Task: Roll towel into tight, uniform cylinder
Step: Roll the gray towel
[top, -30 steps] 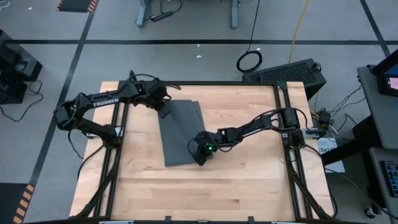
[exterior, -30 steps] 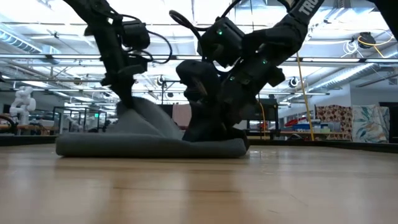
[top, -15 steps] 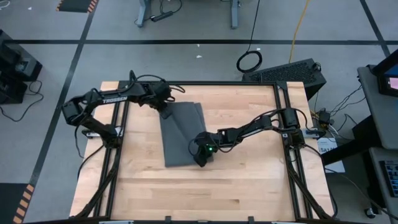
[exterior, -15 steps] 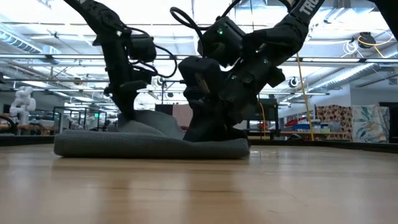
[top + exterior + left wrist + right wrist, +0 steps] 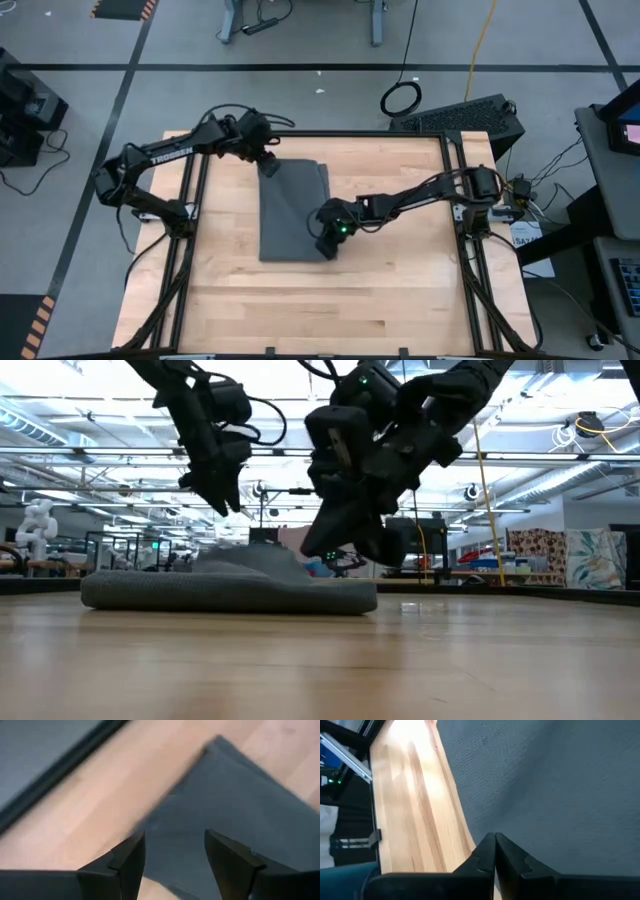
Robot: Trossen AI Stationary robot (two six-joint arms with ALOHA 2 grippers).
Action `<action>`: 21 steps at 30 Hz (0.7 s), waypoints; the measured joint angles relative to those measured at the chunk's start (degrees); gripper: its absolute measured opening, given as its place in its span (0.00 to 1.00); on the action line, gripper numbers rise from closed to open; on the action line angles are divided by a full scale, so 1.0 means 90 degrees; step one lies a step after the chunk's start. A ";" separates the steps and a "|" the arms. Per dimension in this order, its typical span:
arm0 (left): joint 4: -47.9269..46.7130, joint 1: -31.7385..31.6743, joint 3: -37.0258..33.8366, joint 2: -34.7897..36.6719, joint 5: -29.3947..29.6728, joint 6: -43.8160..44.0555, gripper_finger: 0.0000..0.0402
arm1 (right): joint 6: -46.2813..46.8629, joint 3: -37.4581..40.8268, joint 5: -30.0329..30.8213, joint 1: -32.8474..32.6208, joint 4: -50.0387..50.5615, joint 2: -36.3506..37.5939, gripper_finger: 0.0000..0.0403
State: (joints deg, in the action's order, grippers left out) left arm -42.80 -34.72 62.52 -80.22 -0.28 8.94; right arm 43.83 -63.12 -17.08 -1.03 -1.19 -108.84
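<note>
So far we see no roll: the dark grey cloth towel point(image 5: 292, 212) lies folded flat under our spread, empty left gripper point(image 5: 268, 166) and closed right gripper point(image 5: 328, 243).

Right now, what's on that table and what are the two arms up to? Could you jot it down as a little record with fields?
Surface: wooden table
Cloth: dark grey towel, lying mostly flat with a raised fold, not rolled yet
Left tool: open, above the towel's far corner, holding nothing
Right tool: shut, lifted just above the towel's near right edge, holding nothing
Left wrist view: fingers apart over the cloth
Roll progress: no cylinder formed
</note>
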 joint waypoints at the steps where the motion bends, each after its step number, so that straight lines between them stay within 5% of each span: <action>1: -0.0013 0.0059 -0.0025 0.0035 -0.0040 0.0108 0.52 | -0.0088 -0.0001 0.0000 0.0030 0.0081 0.0058 0.00; 7: 0.0052 0.0182 -0.0293 -0.0040 0.0962 -0.0444 0.51 | -0.0484 -0.0004 -0.0001 0.0123 0.0482 0.0388 0.00; 14: 0.0327 0.0651 -0.0948 -0.0068 -0.1547 0.0645 0.50 | -0.0040 -0.0006 0.0265 0.1116 0.1808 0.1329 0.00; 21: 0.1988 0.2643 -0.2123 -0.0078 -0.1566 0.2719 0.50 | 0.0690 -0.0026 -0.0389 0.3414 0.1568 0.1304 0.00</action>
State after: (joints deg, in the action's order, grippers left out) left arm -24.91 -10.93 43.42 -80.93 -14.38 33.41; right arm 50.05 -63.36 -20.58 29.69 12.92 -97.11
